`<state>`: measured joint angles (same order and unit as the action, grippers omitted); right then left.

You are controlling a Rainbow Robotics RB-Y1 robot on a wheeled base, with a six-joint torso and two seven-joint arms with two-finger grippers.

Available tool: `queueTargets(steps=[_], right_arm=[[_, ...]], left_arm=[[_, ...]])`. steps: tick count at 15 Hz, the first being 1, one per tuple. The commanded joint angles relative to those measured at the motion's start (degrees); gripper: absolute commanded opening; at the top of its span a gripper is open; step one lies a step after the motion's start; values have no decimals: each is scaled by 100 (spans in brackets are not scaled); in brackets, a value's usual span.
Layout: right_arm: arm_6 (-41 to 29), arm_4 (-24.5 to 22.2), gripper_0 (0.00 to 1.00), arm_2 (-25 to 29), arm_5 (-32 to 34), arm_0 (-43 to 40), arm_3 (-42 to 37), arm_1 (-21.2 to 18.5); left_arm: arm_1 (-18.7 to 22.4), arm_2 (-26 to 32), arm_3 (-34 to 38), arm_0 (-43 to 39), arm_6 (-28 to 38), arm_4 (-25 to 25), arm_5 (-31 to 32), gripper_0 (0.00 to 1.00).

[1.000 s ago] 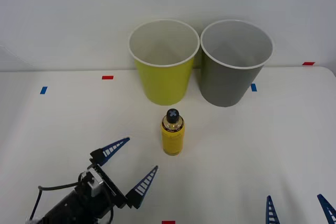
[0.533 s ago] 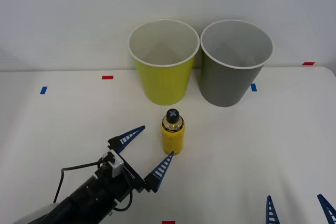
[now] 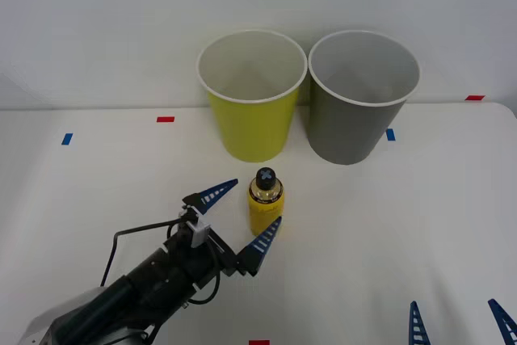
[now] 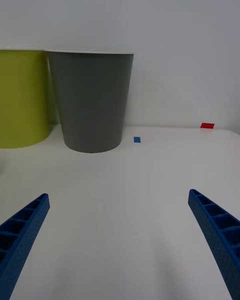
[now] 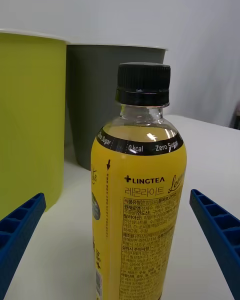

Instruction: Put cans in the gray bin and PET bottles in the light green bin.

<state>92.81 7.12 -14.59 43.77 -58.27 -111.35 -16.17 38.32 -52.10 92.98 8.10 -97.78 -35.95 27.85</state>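
- Front view: left gripper [image 3: 240,218] spread wide around PET bottle [image 3: 264,204], lower label hidden by one finger.
- Right gripper [image 3: 459,322] parked, apart, cut off at edge.
- Bottle upright on white table [image 3: 404,216], before light green bin [image 3: 252,98] and gray bin [image 3: 359,98].

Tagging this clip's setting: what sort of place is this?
Probably a lab test bench rather than a home or kitchen: a plain white table against a blank wall, small red and blue tape marks on it, and a bottle with a green bin and a gray bin.
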Motion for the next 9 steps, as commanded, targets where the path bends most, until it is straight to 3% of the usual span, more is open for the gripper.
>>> queueTargets(steps=[1, 9], right_arm=[[0, 0, 96, 0, 0, 0, 0, 0], [0, 0, 96, 0, 0, 0, 0, 0]], left_arm=[[-140, -2, 0, 34, -22, -70, -87, 100], [-360, 7, 0, 263, -57, -140, -412, 100]])
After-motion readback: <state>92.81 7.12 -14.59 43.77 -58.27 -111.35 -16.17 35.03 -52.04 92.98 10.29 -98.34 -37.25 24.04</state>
